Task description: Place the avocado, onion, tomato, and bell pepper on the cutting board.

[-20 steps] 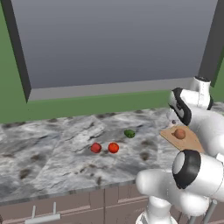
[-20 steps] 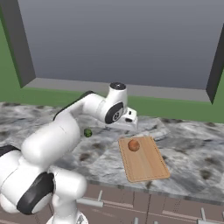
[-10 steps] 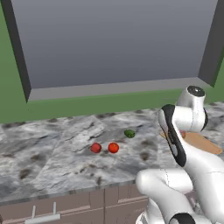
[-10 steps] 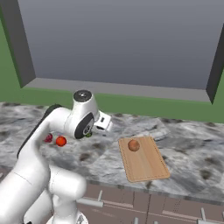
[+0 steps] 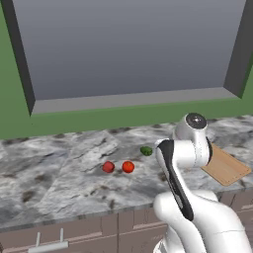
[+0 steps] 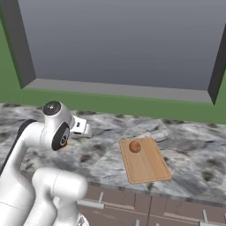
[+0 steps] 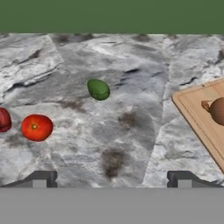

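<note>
The white arm rises from the base and folds forward over the grey marbled counter [image 5: 59, 173], carrying its two-finger gripper [image 7: 111, 179] above the stone with jaws spread wide and nothing between them. The hand view shows the small dark green glossy avocado [image 7: 98, 89] on bare counter, the bright orange-red round tomato [image 7: 36, 127] just right of the deeper red lumpy bell pepper [image 7: 3, 119]. The right base view shows the whole light tan wooden cutting board [image 6: 150, 165] with the dull orange-brown onion [image 6: 135, 146] on it.
</note>
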Controlling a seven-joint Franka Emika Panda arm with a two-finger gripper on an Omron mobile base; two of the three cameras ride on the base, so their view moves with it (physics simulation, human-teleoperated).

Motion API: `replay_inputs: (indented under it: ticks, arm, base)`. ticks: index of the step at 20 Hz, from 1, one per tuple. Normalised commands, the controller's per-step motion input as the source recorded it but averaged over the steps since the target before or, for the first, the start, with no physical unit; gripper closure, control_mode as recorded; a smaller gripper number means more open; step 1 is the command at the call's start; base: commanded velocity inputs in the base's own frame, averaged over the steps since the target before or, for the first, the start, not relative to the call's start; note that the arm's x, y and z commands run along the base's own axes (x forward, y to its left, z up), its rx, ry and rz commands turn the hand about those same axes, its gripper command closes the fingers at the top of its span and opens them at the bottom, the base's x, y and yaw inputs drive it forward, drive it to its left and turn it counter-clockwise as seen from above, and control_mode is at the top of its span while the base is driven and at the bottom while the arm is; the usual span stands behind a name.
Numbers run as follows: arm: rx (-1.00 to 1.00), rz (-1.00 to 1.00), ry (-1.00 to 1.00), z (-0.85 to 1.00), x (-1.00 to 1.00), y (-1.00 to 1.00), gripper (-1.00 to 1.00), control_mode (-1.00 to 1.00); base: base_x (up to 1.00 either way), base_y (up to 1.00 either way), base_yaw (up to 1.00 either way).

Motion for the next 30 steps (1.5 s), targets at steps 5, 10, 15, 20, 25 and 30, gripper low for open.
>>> replay_inputs:
  ticks: [5, 10, 15, 20, 25, 30]
  arm:
    - [0.0, 0.15, 0.0, 0.23, 0.03, 0.41, -1.0, -1.0]
    - [0.0, 0.1, 0.12, 0.28, 0.06, 0.41, -1.0, -1.0]
    - [0.0, -0.01, 0.34, 0.22, 0.01, 0.33, -1.0, -1.0]
    - [0.0, -0.03, 0.25, 0.05, 0.0, 0.27, -1.0, -1.0]
    - [0.0, 0.0, -0.03, -0.25, 0.04, 0.16, -1.0, -1.0]
    - [0.0, 0.0, 0.0, -0.28, 0.16, 0.15, -1.0, -1.0]
  base:
    - [0.0, 0.0, 0.0]
    - [0.0, 0.0, 0.0]
    - [0.0, 0.0, 0.0]
    - [0.0, 0.0, 0.0]
    - [0.0, 0.0, 0.0]
    - [0.0, 0.0, 0.0]
